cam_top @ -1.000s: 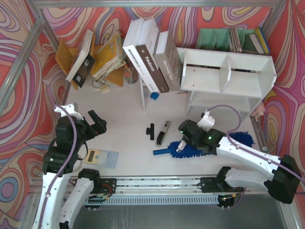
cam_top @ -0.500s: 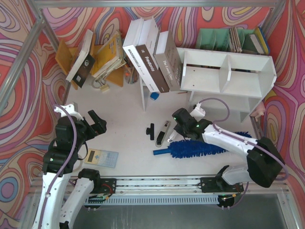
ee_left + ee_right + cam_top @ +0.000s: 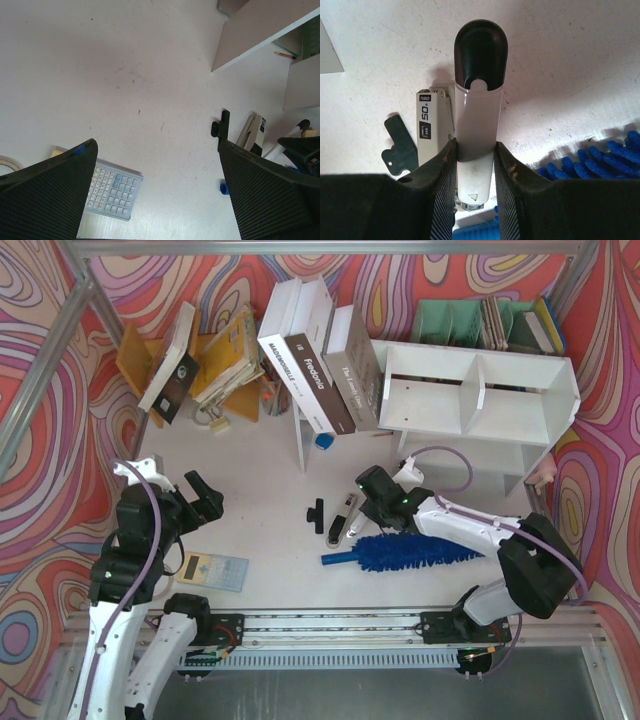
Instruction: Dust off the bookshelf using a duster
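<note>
Crops the duster (image 3: 612, 152) to a few blue tufts (right wrist view); tucks one calculator (image 3: 112, 187) end behind a left finger (image 3: 50, 195).

Pretty loud setup tbh: the walls (image 3: 150, 270) are covered in swirly red, orange, purple and cream bands. The table (image 3: 260, 470) is plain white, same as the bookshelf (image 3: 475, 390) at 2 o'clock. The duster (image 3: 415, 552) at 5 o'clock is bright blue all over. A green rack (image 3: 445, 320) is seen at 1 o'clock, a pale blue-grey calculator (image 3: 213, 570) at 8 o'clock, and a white stick (image 3: 477, 105) is capped in black.
</note>
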Tool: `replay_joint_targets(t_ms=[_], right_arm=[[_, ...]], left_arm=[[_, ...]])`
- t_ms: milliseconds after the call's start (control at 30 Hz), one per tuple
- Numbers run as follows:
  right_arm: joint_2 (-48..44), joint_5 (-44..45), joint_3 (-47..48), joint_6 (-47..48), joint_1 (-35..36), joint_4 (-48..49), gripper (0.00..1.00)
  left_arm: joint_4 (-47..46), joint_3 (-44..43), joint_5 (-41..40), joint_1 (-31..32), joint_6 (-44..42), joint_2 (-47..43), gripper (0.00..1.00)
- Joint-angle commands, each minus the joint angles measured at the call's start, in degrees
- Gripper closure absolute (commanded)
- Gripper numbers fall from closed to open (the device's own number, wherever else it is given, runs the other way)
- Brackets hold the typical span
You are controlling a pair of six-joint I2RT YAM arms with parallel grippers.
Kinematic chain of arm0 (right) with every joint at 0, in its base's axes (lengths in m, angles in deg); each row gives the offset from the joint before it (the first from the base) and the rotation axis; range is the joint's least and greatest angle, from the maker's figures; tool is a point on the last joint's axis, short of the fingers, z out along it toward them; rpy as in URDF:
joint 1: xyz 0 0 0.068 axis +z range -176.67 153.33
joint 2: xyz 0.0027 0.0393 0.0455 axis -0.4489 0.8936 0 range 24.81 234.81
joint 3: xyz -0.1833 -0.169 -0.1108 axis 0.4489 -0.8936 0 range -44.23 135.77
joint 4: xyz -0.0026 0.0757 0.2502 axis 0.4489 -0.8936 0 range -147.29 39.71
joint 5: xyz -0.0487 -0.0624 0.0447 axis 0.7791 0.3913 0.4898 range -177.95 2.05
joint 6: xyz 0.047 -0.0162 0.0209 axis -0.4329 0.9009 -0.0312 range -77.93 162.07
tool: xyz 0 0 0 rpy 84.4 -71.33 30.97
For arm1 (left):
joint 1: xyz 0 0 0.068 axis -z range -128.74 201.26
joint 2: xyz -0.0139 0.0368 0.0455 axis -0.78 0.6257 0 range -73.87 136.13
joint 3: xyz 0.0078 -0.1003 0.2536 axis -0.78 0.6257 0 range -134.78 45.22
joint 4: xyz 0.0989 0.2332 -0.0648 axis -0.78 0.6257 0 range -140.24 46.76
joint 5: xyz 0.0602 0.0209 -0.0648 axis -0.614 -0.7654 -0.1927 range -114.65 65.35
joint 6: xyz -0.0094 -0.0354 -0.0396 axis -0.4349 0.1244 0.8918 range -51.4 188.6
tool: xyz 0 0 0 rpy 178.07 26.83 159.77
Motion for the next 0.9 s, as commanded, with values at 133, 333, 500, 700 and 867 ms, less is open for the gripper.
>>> replay_joint_targets(t_ms=[133,333,500,700,867], right_arm=[[2.21,0.61,-0.08,-2.5,-0.15,1.32,0.7],[2.94,0.3,-0.87,-3.37,-0.27,1.92,0.66],[3.13,0.2,-0.81,-3.44,-0.28,2.19,0.65],[3.46,0.27,-0.69,-3.61,-0.25,1.73,0.64],[3.65,-0.49,-0.07,-3.2,-0.26,1.01,0.54]], left_arm=[[-1.36,0.9,0.18,0.22,-0.88,-0.41,0.01],[-1.39,0.89,0.25,0.22,-0.9,-0.32,0.02],[-1.38,0.91,0.17,0.22,-0.88,-0.41,0.01],[-1.39,0.89,0.15,0.22,-0.89,-0.5,0.01],[-1.39,0.93,0.51,0.22,-0.96,-0.5,0.02]])
